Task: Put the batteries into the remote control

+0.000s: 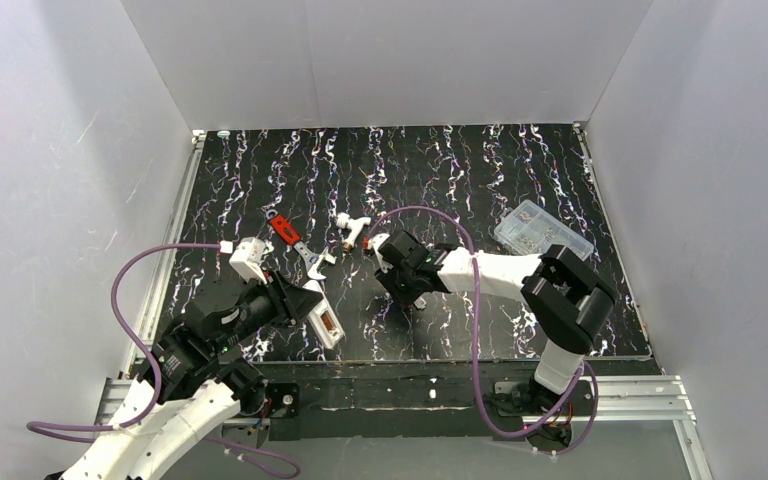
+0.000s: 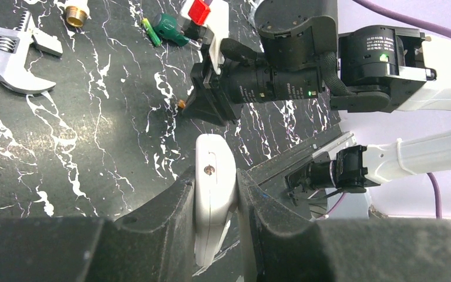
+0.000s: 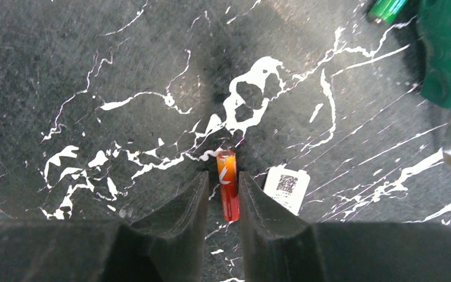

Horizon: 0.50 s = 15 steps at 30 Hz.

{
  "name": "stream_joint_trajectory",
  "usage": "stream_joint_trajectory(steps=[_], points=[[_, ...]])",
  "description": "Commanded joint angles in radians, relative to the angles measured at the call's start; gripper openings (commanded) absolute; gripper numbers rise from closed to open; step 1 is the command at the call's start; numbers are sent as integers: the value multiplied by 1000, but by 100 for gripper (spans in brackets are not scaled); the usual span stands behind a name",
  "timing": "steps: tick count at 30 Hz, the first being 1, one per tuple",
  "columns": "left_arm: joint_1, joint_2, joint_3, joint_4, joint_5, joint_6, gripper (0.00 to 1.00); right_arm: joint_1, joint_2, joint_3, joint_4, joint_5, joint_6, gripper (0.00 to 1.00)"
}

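The thin red-orange battery (image 3: 228, 188) lies between my down-pointing right gripper's (image 3: 223, 177) narrow fingers; whether gripped, I cannot tell. My left gripper (image 2: 216, 176) clamps the slim white plastic remote control (image 2: 214, 154).

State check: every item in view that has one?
remote control: clamped in left gripper.
left gripper: shut on remote control.
battery: lying flat on the table, between the right gripper's fingers.
right gripper: jaws close either side of battery; grip unclear.
screwdriver: lying on table, untouched.
wrench: lying flat, untouched.
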Motion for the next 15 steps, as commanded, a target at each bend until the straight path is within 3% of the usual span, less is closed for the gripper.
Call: stream_joint_trajectory(steps=[1, 7, 15], points=[[-2, -14, 22, 10, -18, 0, 0, 29, -37, -44, -5, -27, 33, 35], [-2, -31, 26, 8, -65, -3, 0, 61, -45, -53, -42, 38, 65, 39], [-2, -47, 19, -15, -74, -12, 0, 80, -40, -55, -78, 109, 87, 36]])
